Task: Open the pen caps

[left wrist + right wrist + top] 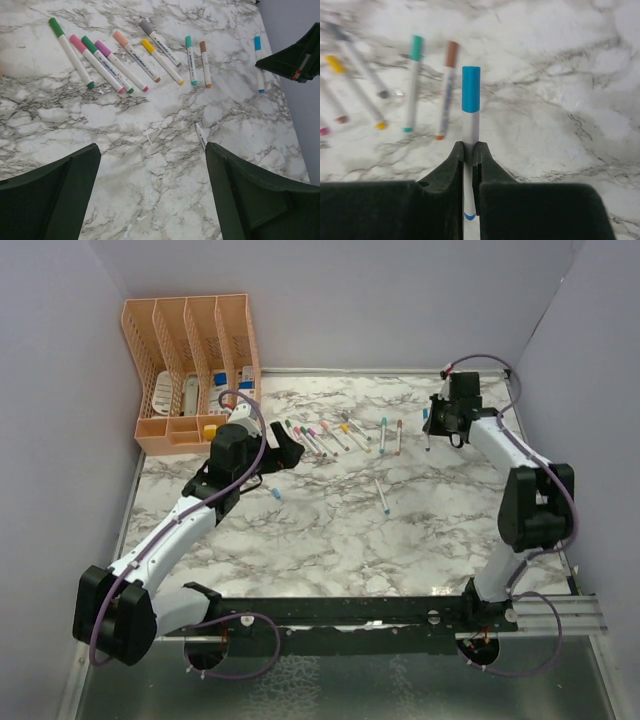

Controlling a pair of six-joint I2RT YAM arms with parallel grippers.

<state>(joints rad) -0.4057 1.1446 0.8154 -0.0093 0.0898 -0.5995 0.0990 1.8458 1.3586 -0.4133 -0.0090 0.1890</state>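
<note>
Several white-grey pens with coloured caps lie in a row at the back middle of the marble table; they also show in the left wrist view. My right gripper is shut on the barrel of a pen with a blue cap, held just right of the row. My left gripper is open and empty, hovering left of the row. A lone pen lies nearer the middle. A small loose blue cap lies near the left arm.
A peach organiser stands at the back left corner, with yellow and blue blocks in it. Walls close the table at the back and both sides. The right gripper shows at the top right of the left wrist view.
</note>
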